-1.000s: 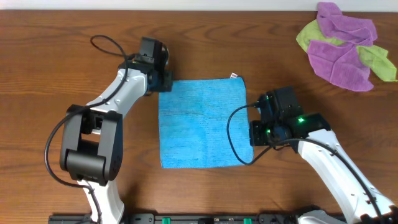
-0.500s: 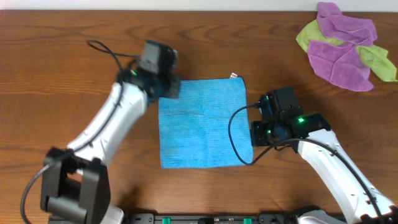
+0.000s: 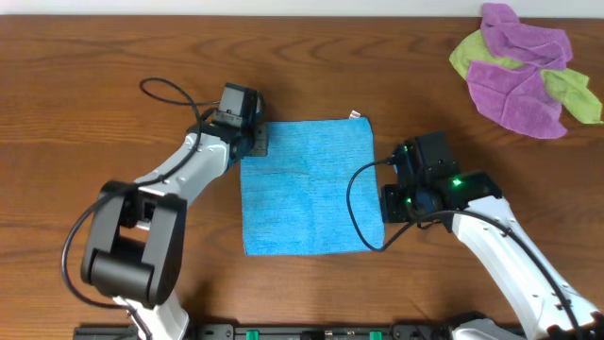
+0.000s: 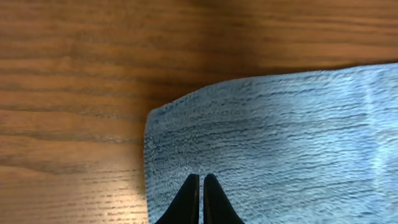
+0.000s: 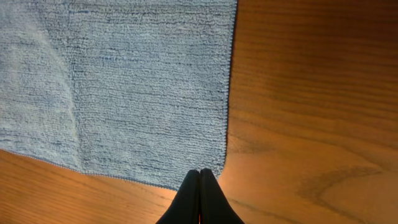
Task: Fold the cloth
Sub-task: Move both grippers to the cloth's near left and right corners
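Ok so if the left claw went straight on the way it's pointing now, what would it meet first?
The cloth, most likely: the shut left claw points at it just inside one corner, with bare table beyond the edge. How high the tips sit above the cloth is unclear.

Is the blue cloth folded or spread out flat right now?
Spread flat. The cloth lies as one open square on the table, with no edge or corner doubled over.

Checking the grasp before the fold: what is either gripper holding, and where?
Nothing visibly: left gripper and right gripper are shut with no fabric pinched, each over a corner of the flat cloth.
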Robot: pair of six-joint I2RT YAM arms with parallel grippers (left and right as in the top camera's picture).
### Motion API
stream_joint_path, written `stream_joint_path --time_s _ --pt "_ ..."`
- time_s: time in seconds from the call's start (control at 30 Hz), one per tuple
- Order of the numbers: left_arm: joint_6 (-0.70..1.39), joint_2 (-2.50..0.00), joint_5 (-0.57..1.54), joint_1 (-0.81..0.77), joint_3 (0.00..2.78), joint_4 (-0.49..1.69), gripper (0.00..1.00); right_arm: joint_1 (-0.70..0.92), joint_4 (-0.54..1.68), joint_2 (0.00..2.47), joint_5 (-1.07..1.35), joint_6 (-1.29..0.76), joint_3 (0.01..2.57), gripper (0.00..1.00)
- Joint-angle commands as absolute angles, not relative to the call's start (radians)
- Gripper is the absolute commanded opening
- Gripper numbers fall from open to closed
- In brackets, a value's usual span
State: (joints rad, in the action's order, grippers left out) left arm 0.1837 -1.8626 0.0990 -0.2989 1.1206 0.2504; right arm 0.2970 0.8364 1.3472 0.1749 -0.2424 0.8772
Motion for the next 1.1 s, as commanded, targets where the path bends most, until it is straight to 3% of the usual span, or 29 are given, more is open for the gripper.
stream_joint_path --time_s 0.0,1.07 --pt "0.179 -1.885 0.148 -0.3 1.123 0.242 0.05 0.302 0.832 1.335 0.16 -0.228 0.878 0.02" --pt "0.149 -2.106 0.113 -0.218 1.193 0.128 0.06 0.302 0.826 1.335 0.161 -0.232 0.878 0.01"
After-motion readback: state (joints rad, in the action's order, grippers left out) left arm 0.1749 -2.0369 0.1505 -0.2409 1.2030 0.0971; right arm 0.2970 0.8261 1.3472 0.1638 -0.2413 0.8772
